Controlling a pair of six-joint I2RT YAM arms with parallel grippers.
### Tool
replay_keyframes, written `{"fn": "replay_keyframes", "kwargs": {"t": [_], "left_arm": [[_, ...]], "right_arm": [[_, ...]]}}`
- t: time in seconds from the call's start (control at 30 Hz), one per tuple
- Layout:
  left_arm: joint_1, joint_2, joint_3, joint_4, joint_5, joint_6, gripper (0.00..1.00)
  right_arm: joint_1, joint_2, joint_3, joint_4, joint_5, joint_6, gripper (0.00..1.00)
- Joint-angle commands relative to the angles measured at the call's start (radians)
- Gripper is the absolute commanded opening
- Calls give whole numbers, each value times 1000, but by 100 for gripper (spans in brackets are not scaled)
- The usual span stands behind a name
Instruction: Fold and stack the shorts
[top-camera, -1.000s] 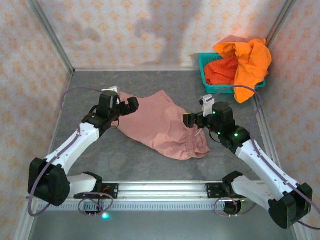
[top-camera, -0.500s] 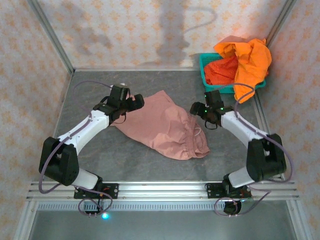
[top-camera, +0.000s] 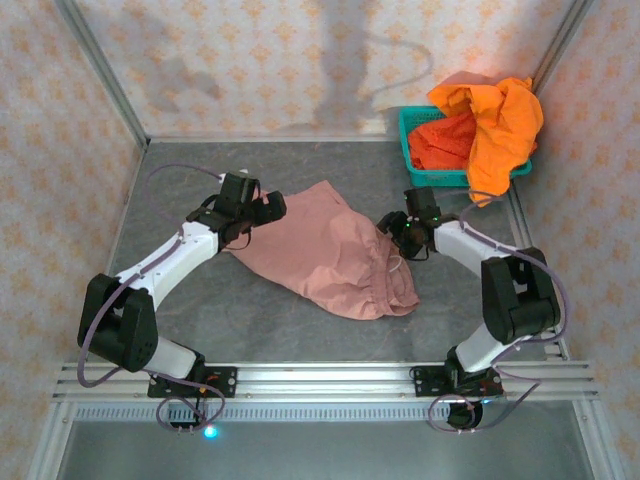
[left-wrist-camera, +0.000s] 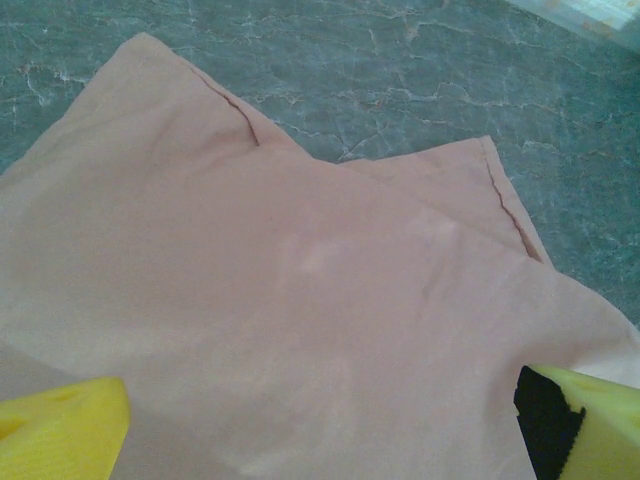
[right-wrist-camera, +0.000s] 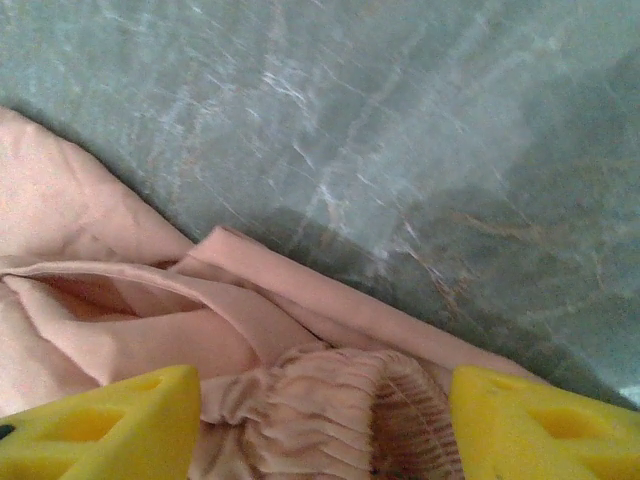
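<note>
The right arm has come down since a second ago, and the right gripper (top-camera: 398, 236) has drawn in to the gathered waistband end of the pink shorts (top-camera: 330, 250), which lie spread on the grey table (top-camera: 200, 300). The left gripper (top-camera: 268, 207) sits over their far leg end. The orange shorts (top-camera: 495, 110) are heaped in the teal basket (top-camera: 405, 135) (untouched, by the look of it). From the left wrist, the left gripper (left-wrist-camera: 320, 435) stands wide apart over flat pink cloth (left-wrist-camera: 300, 260), gripping nothing. From the right wrist, the right gripper (right-wrist-camera: 325, 420) straddles the waistband (right-wrist-camera: 340, 395), jaws apart, not yet pinching. I'd guess the first fold is about to start.
</note>
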Motion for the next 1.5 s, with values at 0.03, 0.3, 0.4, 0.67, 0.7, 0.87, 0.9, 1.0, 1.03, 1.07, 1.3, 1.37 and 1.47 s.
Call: {"fn": "replay_keyframes", "kwargs": {"t": [0.03, 0.3, 0.4, 0.67, 0.7, 0.87, 0.9, 1.0, 1.03, 1.07, 1.3, 1.37, 1.47], "left_arm": [[-1, -28, -14, -11, -33, -13, 100], [0, -27, -21, -7, -36, -17, 100], [2, -31, -28, 0, -42, -17, 100], [125, 8, 41, -17, -25, -73, 100], [149, 29, 72, -43, -30, -77, 100], [221, 219, 302, -204, -56, -18, 90], [227, 267, 355, -233, -57, 4, 88], [247, 411, 502, -326, -66, 65, 83], [254, 452, 553, -357, -67, 77, 81], [262, 515, 593, -381, -64, 84, 80], [278, 784, 864, -518, -15, 111, 74], [276, 831, 914, -536, -11, 113, 72], [277, 893, 987, -571, 2, 118, 66]], "right_arm": [[3, -64, -51, 67, -12, 137, 61], [3, -75, -130, 246, -22, 295, 39], [3, -70, -139, 301, -19, 332, 28], [3, -71, -77, 241, -12, 269, 0], [2, -78, -80, 239, -10, 260, 0], [2, -99, -97, 232, -22, 224, 0], [2, -102, -99, 231, -25, 218, 0], [3, -109, -98, 222, -24, 199, 0], [3, -111, -98, 218, -22, 192, 0], [3, -115, -97, 216, -19, 187, 0], [3, -115, -96, 202, -24, 156, 0], [3, -110, -95, 205, -27, 154, 0], [3, -106, -93, 203, -29, 149, 0]]}}
